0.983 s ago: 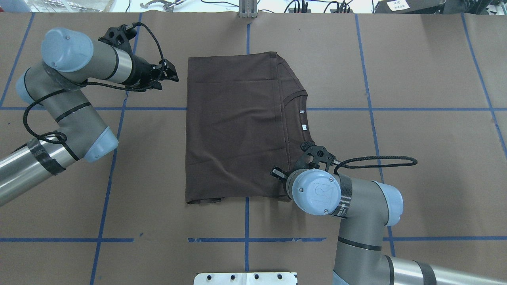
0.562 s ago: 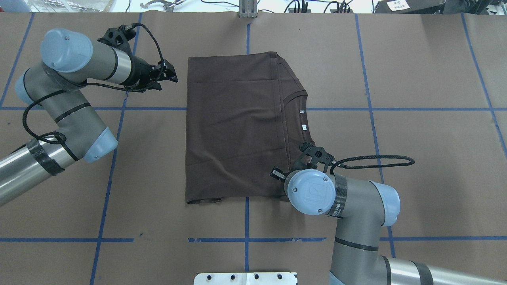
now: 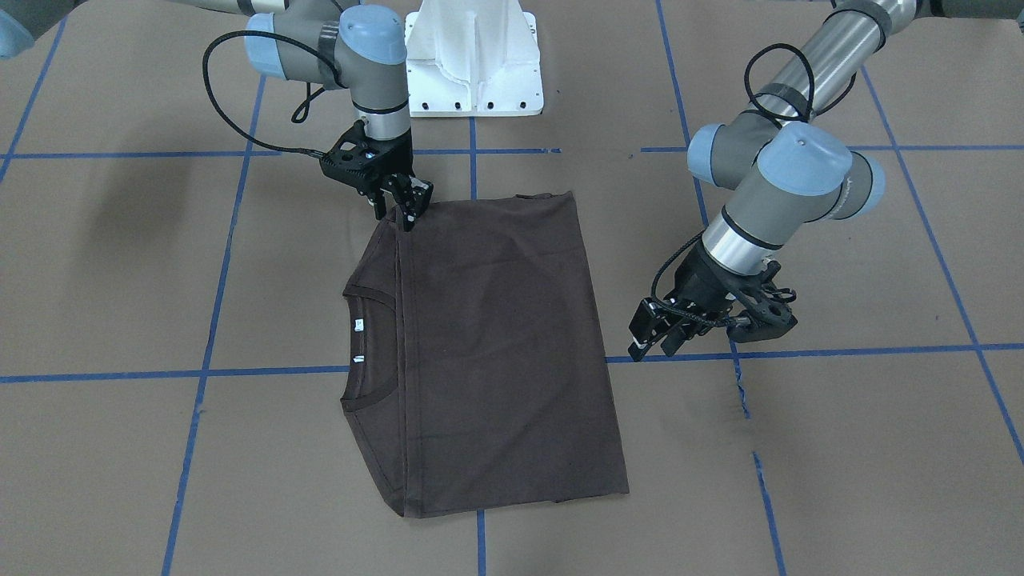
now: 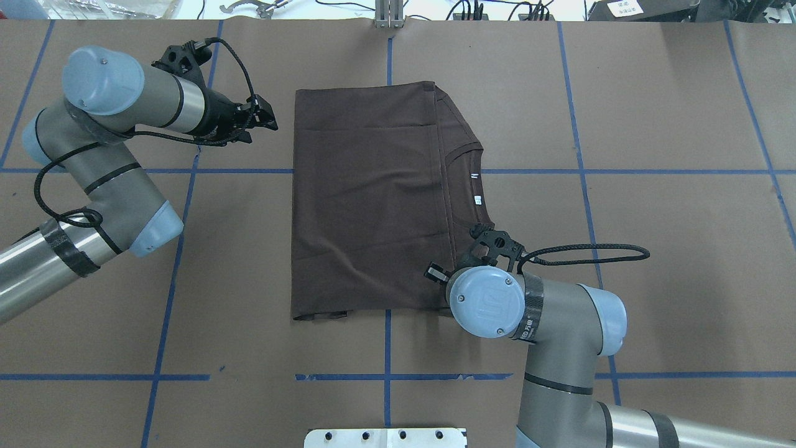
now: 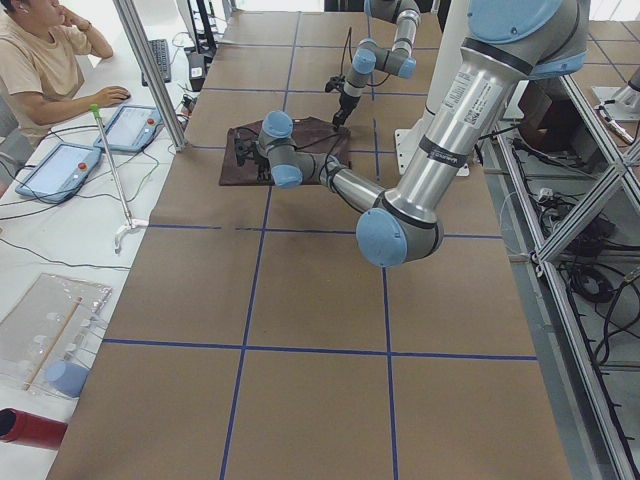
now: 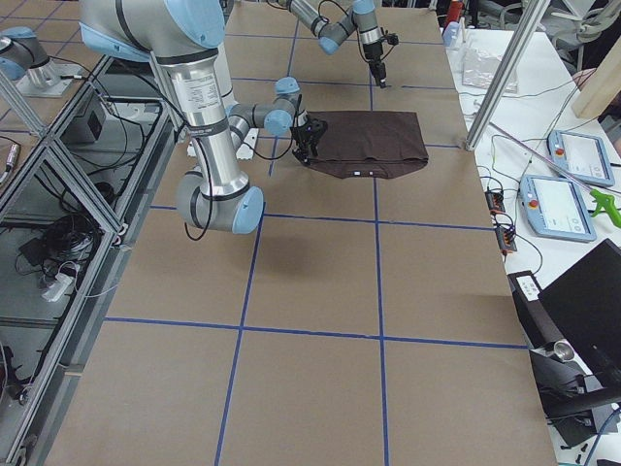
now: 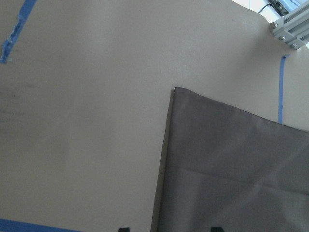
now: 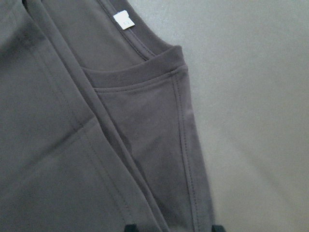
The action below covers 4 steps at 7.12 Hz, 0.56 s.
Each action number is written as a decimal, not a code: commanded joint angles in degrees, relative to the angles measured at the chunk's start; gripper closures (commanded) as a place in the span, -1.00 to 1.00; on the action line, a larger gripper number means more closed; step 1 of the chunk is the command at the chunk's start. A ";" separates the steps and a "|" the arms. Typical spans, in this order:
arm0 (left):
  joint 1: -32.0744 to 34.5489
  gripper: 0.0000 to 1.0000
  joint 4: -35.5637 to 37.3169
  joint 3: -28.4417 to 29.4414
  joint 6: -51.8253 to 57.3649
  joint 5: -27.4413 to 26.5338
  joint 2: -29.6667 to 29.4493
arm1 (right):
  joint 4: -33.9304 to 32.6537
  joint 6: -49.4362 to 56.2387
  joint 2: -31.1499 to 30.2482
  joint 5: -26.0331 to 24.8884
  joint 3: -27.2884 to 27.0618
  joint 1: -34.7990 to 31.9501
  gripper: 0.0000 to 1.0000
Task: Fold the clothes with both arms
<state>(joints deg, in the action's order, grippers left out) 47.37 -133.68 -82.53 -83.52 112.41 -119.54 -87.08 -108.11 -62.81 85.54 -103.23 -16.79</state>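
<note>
Shirt [image 4: 367, 199] is lying folded mid-tabletop [image 4: 684, 280], collar toward robot's right. Right arm [image 4: 559, 317] is creeping in over the near shoulder corner, left fingers [image 3: 644, 332] edging slightly away: grasp for next fold probably coming. Front view is showing right fingers [image 3: 414, 200] above that corner, hidden overhead; wrist views are showing both pairs spread wide, empty.

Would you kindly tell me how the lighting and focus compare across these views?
Front-facing view: even light, T-shirt sharp, soft shadows on the brown paper. Overhead view: the top strip is bright white in places, its clutter still clear. Left wrist view: washed-out, the T-shirt looks greyish. Right wrist view: crisp, collar stitching clear, neck label overexposed.
</note>
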 commanded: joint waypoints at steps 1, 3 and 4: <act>0.00 -0.28 0.00 0.00 -0.07 0.00 0.01 | 0.07 0.00 0.41 0.07 0.83 0.00 -0.14; 0.00 -0.28 0.00 -0.09 -0.07 0.00 0.01 | 0.07 -0.08 0.59 0.07 1.28 0.00 0.11; 0.00 -0.28 0.00 -0.09 -0.07 0.17 0.01 | 0.07 -0.09 0.59 0.07 1.28 0.00 0.97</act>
<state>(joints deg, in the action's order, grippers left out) 47.37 -133.68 -82.60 -83.58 112.46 -119.53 -87.01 -108.16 -62.30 85.60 -102.07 -16.79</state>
